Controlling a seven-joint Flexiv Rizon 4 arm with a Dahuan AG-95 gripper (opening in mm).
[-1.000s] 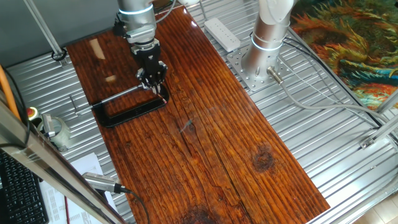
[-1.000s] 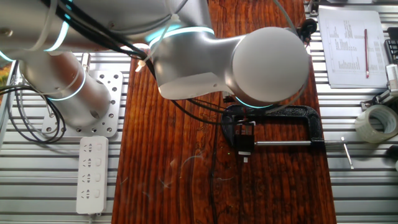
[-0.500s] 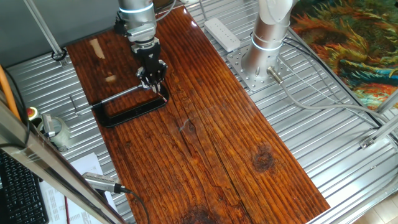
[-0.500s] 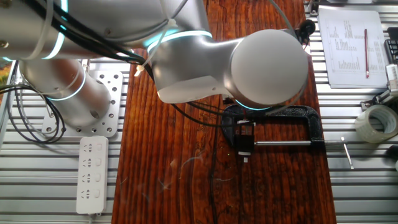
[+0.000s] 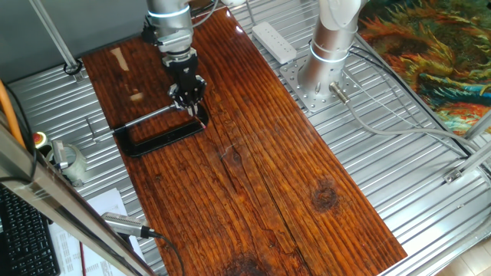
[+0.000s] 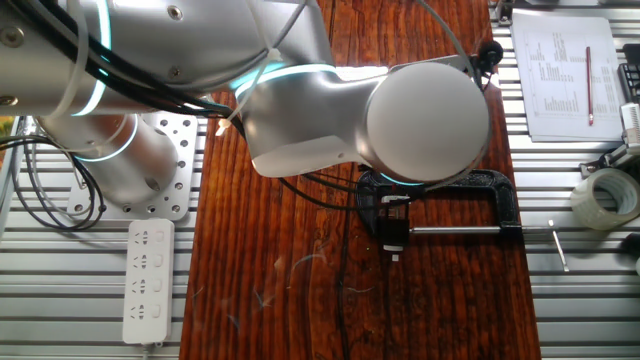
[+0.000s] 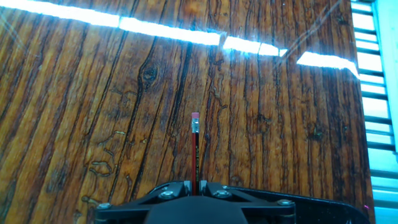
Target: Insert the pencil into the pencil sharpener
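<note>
The hand (image 5: 189, 98) hung low over the worktop (image 5: 261, 176), right at the open end of the black clamp (image 5: 157, 136) that lay flat on the wood. In the hand view, the fingers were pressed together on the pencil (image 7: 195, 151), gripping it near the bottom of the picture. The pencil stuck straight out beyond the fingers, a thin dark stick with a reddish end (image 7: 195, 116) and a small metal band just behind it. Its end sat over bare, dark-grained wood, and a bright strip of reflected light crossed the boards farther on.

From the other fixed view, the arm's big grey joint (image 6: 420, 120) covered most of the hand; only its dark lower part (image 6: 392, 230) showed, just beside the clamp's silver rod (image 6: 460, 232). The clamp's frame (image 6: 500, 195) curved round to the right, toward the worktop's edge. A white power strip (image 6: 147, 280) lay on the metal bench to the left, and a roll of tape (image 6: 605, 197) and a printed sheet (image 6: 565, 75) lay off to the right. I could not make out a sharpener in any view.
</note>
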